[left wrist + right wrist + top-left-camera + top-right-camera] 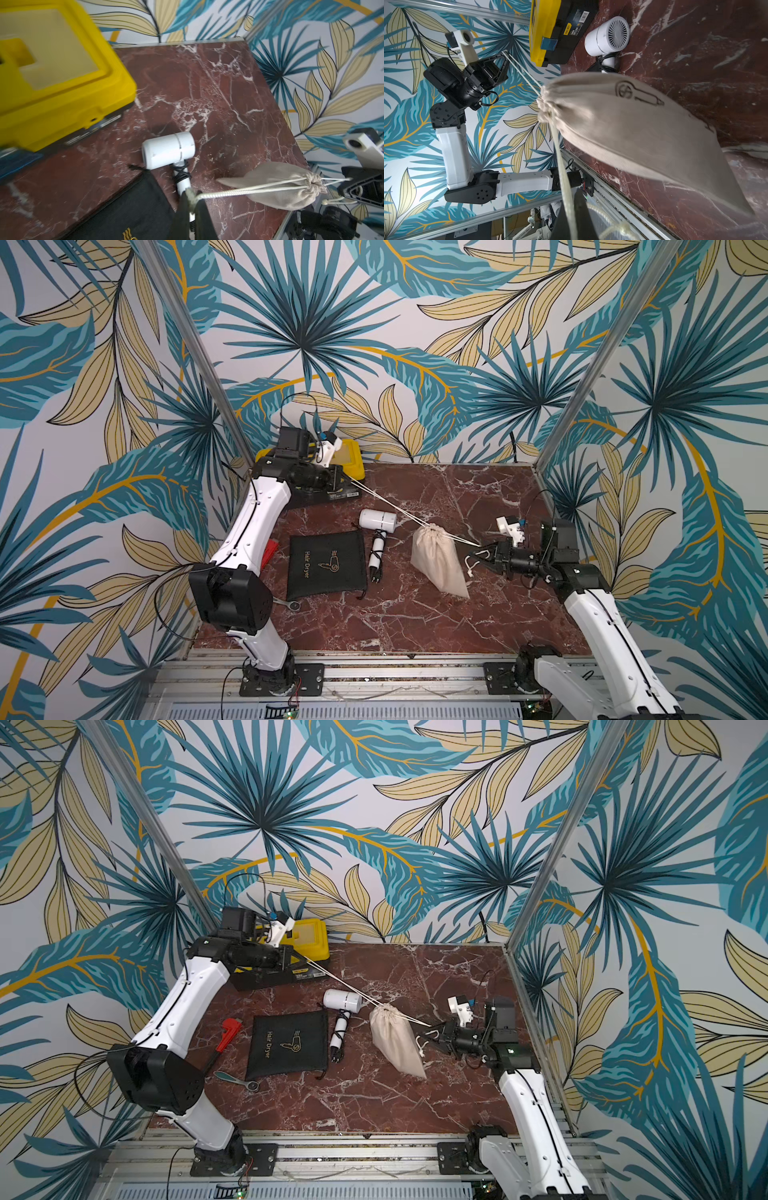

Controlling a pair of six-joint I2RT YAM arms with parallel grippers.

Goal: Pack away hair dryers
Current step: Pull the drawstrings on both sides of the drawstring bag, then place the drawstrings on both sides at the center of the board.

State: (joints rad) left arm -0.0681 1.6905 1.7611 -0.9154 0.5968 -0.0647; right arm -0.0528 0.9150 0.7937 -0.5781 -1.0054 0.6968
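A white hair dryer (377, 519) (342, 999) (168, 149) (607, 36) lies on the marble top, its black cord wound round the handle. A bulging beige drawstring pouch (438, 564) (395, 1042) (276, 187) (633, 128) hangs tilted, with its mouth cinched tight. My left gripper (343, 476) (297, 955) (192, 197) is shut on one drawstring (229, 193), pulled taut toward the back left. My right gripper (480, 548) (434, 1031) (571, 199) is shut on the opposite drawstring (560, 166). A flat black pouch (326, 564) (286, 1044) (124, 212) printed "Hair Dryer" lies beside the white dryer.
A yellow and black toolbox (351, 458) (309, 936) (52, 83) (542, 31) stands at the back left, under my left wrist. A red pipe wrench (226, 1031) and a ratchet wrench (239, 1080) lie near the left arm. Metal rails edge the table.
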